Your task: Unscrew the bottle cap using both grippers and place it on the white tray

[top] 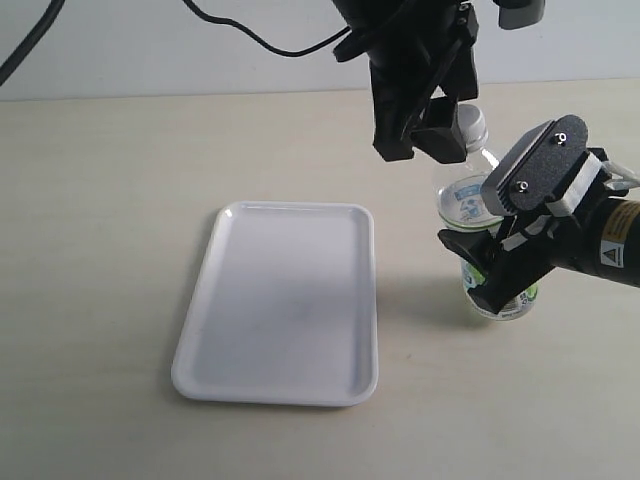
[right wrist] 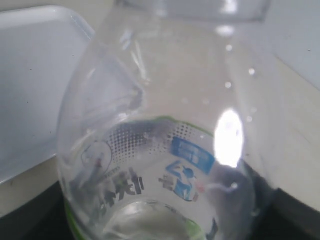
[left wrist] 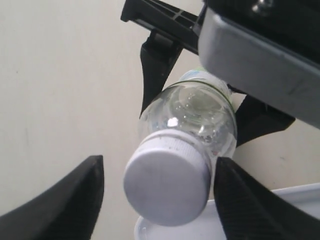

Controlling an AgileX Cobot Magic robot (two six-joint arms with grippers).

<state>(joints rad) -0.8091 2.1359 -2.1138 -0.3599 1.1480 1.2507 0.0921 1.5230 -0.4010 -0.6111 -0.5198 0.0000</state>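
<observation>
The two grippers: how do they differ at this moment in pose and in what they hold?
The left gripper hangs over the bottle from above, while the right gripper reaches in low from the side. The left gripper's jaws stand open on either side of the bottle cap and hold nothing, while the right gripper's jaws are shut on the bottle's body. Both are black and work at the same bottle.

Lab: bare tabletop (top: 100, 250), plain wall (top: 150, 50)

No readable text
Print on the bottle (right wrist: 165, 75) label (right wrist: 150, 175) is blue and dark, perhaps mirrored, illegible; a yellow warning-triangle sticker (top: 618, 246) marks the right arm (top: 578, 250).
</observation>
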